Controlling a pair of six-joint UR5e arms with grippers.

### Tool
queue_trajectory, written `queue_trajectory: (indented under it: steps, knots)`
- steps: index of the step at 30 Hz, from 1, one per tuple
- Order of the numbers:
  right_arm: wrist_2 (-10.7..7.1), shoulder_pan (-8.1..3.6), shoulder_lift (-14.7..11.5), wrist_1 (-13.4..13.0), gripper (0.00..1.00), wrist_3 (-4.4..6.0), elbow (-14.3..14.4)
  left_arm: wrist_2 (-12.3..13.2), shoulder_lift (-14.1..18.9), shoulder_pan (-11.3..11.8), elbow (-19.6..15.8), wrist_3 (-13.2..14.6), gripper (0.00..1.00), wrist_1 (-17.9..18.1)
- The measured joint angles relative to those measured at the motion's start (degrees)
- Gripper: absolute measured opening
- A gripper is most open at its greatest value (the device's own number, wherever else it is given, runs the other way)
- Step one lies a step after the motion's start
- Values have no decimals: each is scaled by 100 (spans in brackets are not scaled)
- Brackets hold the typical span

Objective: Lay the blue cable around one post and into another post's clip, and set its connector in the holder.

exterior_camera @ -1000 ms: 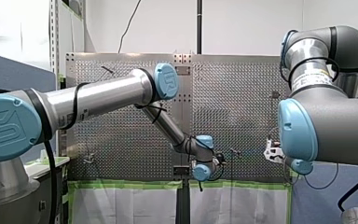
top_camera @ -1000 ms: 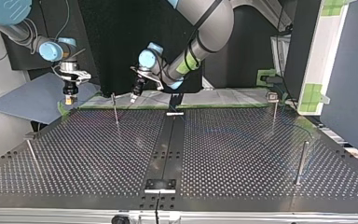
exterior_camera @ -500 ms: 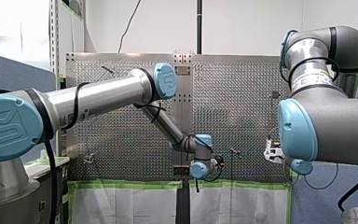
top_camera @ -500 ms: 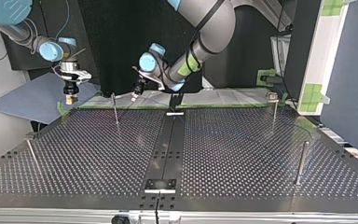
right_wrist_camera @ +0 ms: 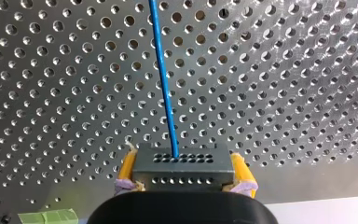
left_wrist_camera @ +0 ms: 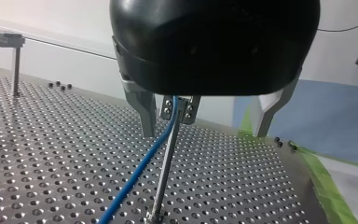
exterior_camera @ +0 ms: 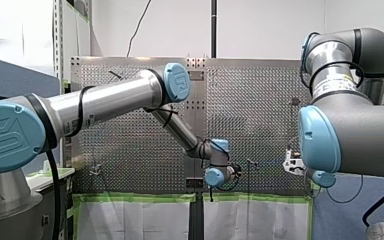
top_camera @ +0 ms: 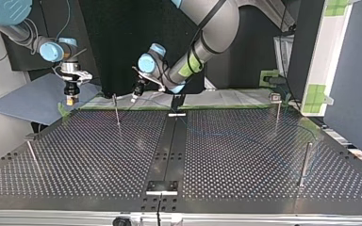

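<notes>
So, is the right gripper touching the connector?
Touching. The right wrist view shows the right gripper with its yellow pads pressed against both sides of the connector, where the blue cable ends.

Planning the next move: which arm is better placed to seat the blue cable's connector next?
Right. Its yellow-padded jaws are shut on the dark grey perforated connector block, blue cable trailing from it. My left arm's jaws stand open, the thin metal post between them, holding nothing.

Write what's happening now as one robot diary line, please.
left gripper: open, post ahead | right gripper: shut on connector | blue cable: runs up to post's clip
</notes>
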Motion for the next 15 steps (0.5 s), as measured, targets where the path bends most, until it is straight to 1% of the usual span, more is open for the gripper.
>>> queue_trajectory:
  steps: [6,15]
  knots:
    - [3,-11,0,-1,21,0,0,-123,122,-36,-136,274,100,-254]
    - [2,-14,0,2,21,0,0,-129,356,-53,-555,441,100,-289]
